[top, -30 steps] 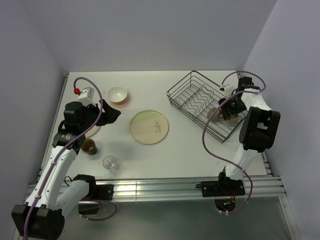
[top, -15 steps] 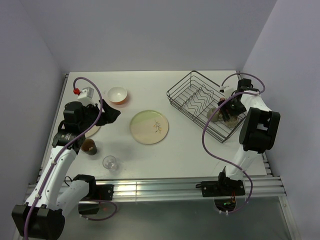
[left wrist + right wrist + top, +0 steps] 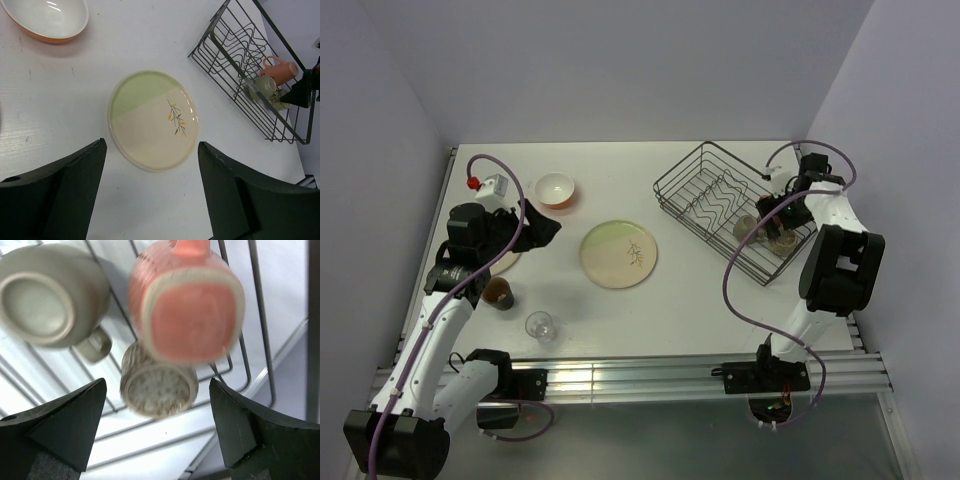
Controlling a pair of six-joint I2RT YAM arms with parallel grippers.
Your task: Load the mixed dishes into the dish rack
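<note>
Status: 3 of 8 in, by my count.

In the dish rack (image 3: 678,167), far right of the table (image 3: 700,300), all at its right end:
- pink cup (image 3: 187,302), base towards the wrist cam, blurred
- grey-green cup (image 3: 50,295), left of the pink one
- small speckled bowl (image 3: 159,387), just beside both

Wavy plate dividers are bare.

Still on the table:
- cream-green plate (image 3: 153,120), flat, centre, well apart from the rack
- orange bowl (image 3: 555,188), far left, upright
- brown cup (image 3: 498,292), near left
- clear glass (image 3: 540,326), near left, just beside the brown cup
- pink-cream plate (image 3: 512,263), mostly hidden under the left arm, only a sliver shows

Grippers:
- right gripper (image 3: 780,215): above the cups at the rack's right end, fingers spread, holding nothing
- left gripper (image 3: 542,230): above the table between orange bowl and cream-green plate, fingers spread wide, nothing between them

My read: cups end is mostly sorted. Both plates, the orange bowl, brown cup and glass are left, so less than halfway. Plates are the harder part because they must stand on edge in the dividers.
</note>
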